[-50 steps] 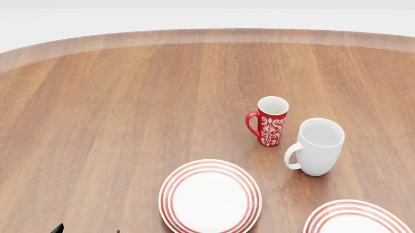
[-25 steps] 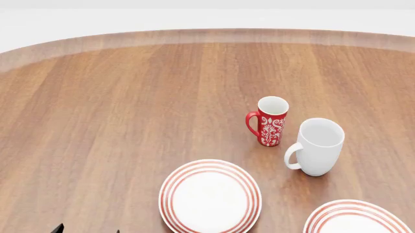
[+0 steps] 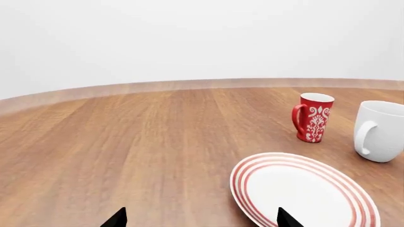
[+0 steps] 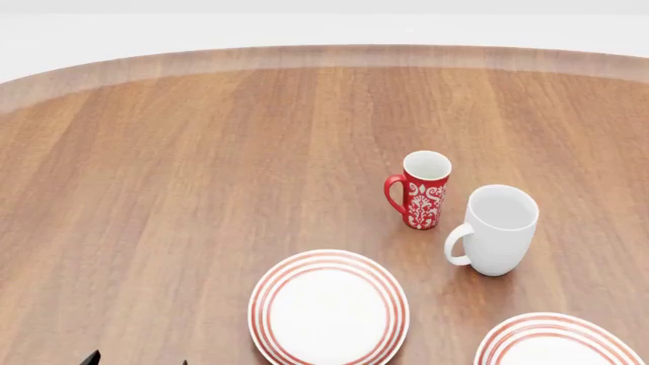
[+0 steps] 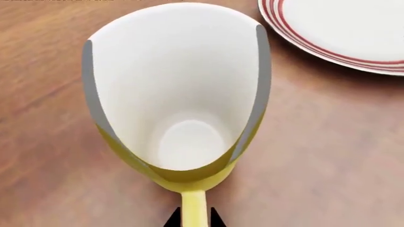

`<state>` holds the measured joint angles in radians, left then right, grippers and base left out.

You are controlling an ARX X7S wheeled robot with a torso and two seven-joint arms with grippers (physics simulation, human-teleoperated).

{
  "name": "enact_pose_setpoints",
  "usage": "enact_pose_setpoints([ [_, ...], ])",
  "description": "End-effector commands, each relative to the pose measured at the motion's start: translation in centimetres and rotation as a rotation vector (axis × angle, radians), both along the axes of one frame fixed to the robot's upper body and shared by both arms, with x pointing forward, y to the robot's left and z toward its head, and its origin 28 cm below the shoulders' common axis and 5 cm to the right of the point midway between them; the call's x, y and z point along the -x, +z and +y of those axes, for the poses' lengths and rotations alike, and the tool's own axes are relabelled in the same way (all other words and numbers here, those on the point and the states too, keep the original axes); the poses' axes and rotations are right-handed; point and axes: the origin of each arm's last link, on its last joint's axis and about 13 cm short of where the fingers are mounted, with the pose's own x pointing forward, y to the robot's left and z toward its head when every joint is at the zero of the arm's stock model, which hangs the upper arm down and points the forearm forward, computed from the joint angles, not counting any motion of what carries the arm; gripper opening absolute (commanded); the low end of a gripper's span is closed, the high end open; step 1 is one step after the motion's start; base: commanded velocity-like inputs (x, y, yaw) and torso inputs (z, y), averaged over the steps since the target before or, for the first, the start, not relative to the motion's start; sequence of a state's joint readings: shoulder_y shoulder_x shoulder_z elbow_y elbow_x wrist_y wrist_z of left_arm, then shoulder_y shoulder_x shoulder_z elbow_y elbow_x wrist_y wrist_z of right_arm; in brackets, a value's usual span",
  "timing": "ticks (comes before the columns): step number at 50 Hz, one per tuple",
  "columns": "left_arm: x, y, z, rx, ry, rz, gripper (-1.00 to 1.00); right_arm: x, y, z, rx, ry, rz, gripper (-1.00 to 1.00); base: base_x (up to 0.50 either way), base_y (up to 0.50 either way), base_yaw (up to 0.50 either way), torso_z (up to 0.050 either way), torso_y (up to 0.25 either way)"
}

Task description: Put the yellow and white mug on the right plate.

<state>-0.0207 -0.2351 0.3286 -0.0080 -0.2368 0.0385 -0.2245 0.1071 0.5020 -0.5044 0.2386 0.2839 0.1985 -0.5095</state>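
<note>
nothing has moved in the head view since the earlier frames. the right claw (image 5: 192,218) is clenched on the yellow and white mug (image 5: 180,94) by its handle, near a ringed plate (image 5: 341,33), not yet on it. the left claw (image 3: 200,218) hangs released.

table (image 4: 203,167): round-cornered, brown wood | wall (image 3: 189,38): plain white

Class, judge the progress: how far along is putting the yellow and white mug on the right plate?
Done: nothing placed; the right plate lies bare. In hand: the right gripper sits at the handle of the yellow and white mug, which appears beside a plate, not on it. Left: lifting it over and setting it down.
</note>
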Motion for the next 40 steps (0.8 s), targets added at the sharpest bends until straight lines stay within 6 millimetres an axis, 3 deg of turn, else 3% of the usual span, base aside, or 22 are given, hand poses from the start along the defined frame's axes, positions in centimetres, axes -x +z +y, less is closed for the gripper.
enact_pose_setpoints([
  [1, 0.0, 0.0, 0.0, 0.0, 0.001, 0.0, 1.0, 0.0, 0.2, -0.3, -0.008, -0.027, -0.013, -1.0, 0.0, 0.0, 0.0, 0.0, 0.0],
  [19, 0.0, 0.0, 0.0, -0.001, 0.002, 0.002, 1.0, 1.2, 1.7, -2.1, -0.009, -0.112, -0.06, -1.0, 0.0, 0.0, 0.0, 0.0, 0.0],
  [40, 0.0, -0.1, -0.1, -0.004, 0.0, 0.002, 1.0, 2.7, 5.1, -4.9, -0.029, -0.27, -0.178, -1.0, 0.0, 0.0, 0.0, 0.0, 0.0],
])
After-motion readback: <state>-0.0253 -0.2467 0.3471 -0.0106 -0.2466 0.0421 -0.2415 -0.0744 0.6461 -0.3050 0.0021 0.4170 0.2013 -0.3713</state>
